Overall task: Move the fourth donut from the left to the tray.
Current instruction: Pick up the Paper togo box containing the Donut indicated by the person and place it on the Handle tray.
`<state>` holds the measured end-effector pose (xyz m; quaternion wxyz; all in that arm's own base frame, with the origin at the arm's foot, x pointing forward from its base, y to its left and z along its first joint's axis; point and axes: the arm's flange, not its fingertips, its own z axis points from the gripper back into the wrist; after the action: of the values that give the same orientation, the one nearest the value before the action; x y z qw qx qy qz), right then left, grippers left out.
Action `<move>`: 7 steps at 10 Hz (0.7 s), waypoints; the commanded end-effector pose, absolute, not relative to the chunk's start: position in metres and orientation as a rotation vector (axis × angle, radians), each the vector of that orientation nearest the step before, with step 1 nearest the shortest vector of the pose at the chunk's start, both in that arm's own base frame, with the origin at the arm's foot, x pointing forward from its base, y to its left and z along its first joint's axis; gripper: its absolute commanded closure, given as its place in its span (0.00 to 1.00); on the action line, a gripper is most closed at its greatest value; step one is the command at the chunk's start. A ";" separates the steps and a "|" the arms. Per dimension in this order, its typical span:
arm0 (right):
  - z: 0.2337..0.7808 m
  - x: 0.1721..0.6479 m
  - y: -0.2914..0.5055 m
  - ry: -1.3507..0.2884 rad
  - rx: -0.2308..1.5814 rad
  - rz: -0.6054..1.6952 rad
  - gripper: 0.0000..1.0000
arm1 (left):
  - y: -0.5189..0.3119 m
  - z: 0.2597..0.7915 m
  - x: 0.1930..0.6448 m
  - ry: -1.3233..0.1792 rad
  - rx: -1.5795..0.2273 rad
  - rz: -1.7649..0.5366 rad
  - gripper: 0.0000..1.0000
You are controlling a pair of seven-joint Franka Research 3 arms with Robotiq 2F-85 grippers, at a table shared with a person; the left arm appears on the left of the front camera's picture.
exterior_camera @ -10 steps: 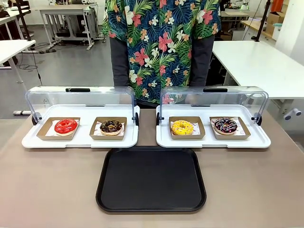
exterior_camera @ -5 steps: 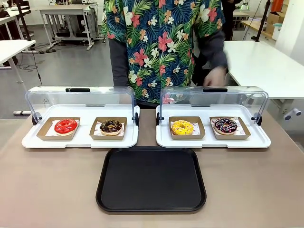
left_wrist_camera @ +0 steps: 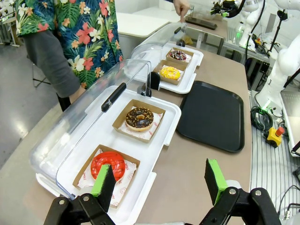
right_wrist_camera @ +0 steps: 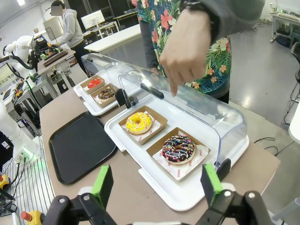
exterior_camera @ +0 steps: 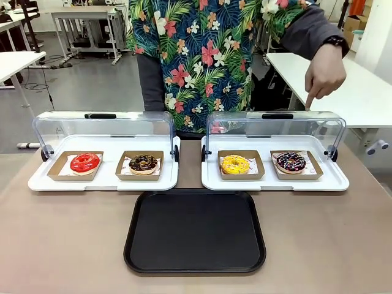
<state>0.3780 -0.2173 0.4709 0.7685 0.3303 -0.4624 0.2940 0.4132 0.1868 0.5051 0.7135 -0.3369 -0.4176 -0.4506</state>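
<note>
In brown holder [exterior_camera: 297, 177], fourth donut [exterior_camera: 291, 162] dark-glazed, pink-white streaks; left gripper [left_wrist_camera: 158, 178], right gripper [right_wrist_camera: 157, 185] wide, empty

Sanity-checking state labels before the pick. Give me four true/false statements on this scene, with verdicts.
1. The fourth donut lies on the black tray. False: it sits in the right display tray.
2. The person's hand points a finger down above that display's lid. True.
3. The robot's right hand is shut on a donut. False: it is open and holds nothing.
4. The yellow donut is beside the fourth donut, in the same display tray. True.
</note>
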 end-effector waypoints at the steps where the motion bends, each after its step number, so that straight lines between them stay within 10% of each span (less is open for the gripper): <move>1: 0.473 0.382 -0.218 -1.037 0.716 0.653 0.00 | 0.186 0.506 0.412 -0.924 -0.751 -1.013 0.00; 7: 0.473 0.382 -0.218 -1.037 0.716 0.653 0.00 | 0.186 0.506 0.412 -0.924 -0.751 -1.013 0.00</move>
<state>0.3781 -0.2172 0.4708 0.7685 0.3304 -0.4623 0.2941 0.4132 0.1868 0.5051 0.7135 -0.3369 -0.4176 -0.4506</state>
